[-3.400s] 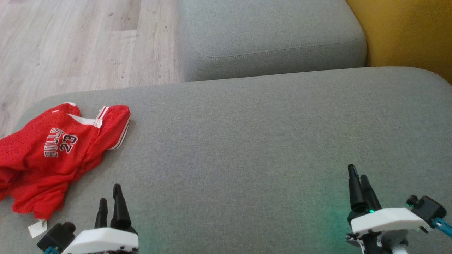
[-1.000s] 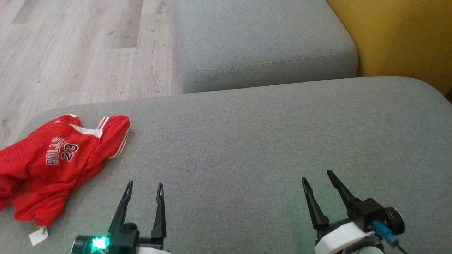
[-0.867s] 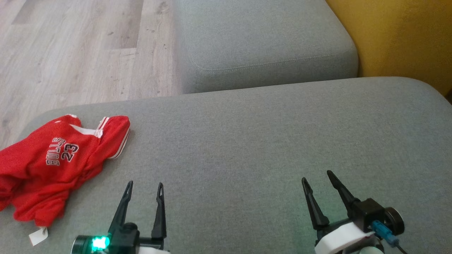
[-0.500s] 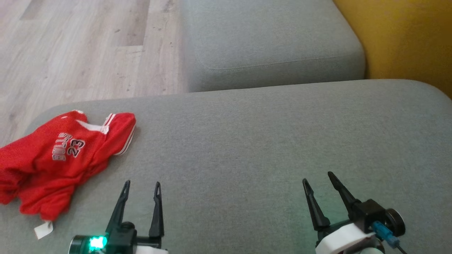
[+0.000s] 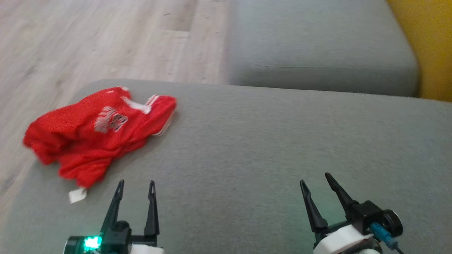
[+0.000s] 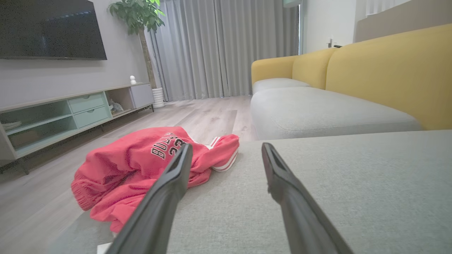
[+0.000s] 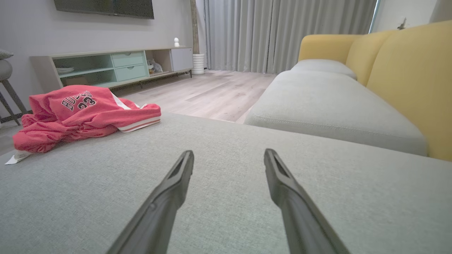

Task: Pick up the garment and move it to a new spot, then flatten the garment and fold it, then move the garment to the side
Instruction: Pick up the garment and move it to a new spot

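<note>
Red jersey (image 5: 102,130), crumpled, with white trim and lettering, lies at the far left corner of a grey sofa cushion (image 5: 265,141). A white tag (image 5: 77,195) pokes out at its near edge. The left gripper (image 5: 136,181) is near the jersey, fingers spread wide, holding nothing. The right gripper (image 5: 314,178), also spread and empty, is well apart over bare cushion. Wooden floor (image 5: 88,42) lies beyond.

garment (image 5: 99,134): red mesh cloth | cushion (image 5: 282,148): matt grey weave | floor (image 5: 88,38): wood

Grey sofa cushions (image 5: 282,141), yellow backrest (image 6: 381,67), wooden floor (image 5: 88,46), television (image 6: 49,28), plant (image 6: 137,14)
</note>
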